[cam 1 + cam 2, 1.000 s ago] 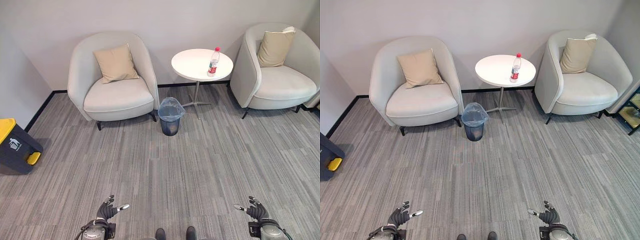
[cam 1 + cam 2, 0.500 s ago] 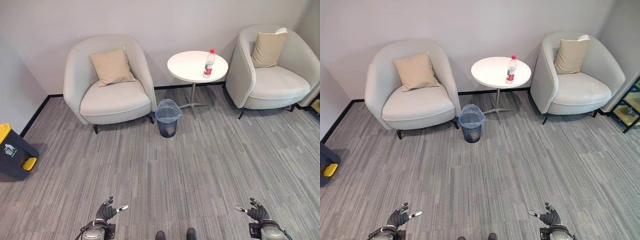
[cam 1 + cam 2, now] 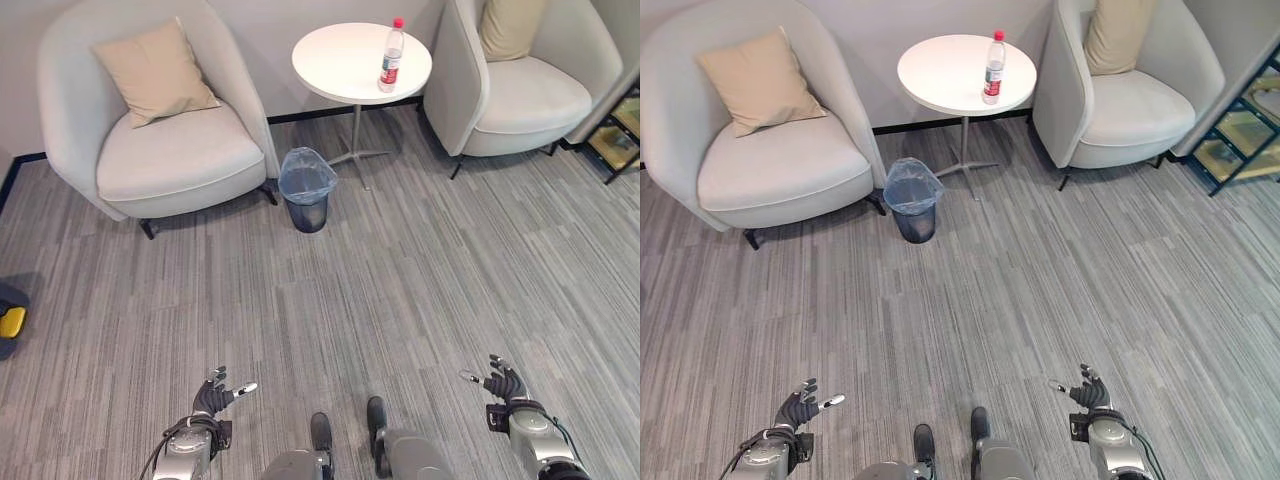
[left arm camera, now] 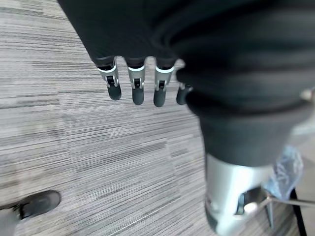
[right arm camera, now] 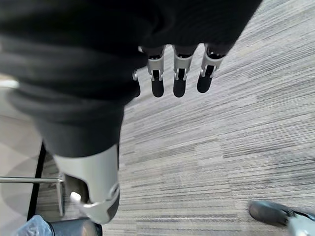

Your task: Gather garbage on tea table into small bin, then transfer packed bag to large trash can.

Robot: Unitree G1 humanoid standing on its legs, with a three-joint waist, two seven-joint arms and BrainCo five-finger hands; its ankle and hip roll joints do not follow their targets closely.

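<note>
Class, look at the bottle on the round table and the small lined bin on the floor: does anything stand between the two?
Nothing visible does. The bottle stands on the round table; the small bin sits on open carpet beside the table's base.

Far left of me sits a pale armchair (image 3: 150,140) with a tan cushion (image 3: 155,72). Far right, another armchair (image 3: 520,85) holds its own cushion (image 3: 510,25). Grey striped carpet (image 3: 400,290) lies between.

A clear plastic bottle (image 3: 391,55) with a red cap and a red label stands upright on the right side of the round white tea table (image 3: 345,65), far across the room. The small dark bin (image 3: 307,189), lined with a pale blue bag whose rim puffs out over the top, sits on the carpet just near and left of the table's foot. A dark large trash can (image 3: 10,320) with a yellow part shows at the far left edge.
</note>
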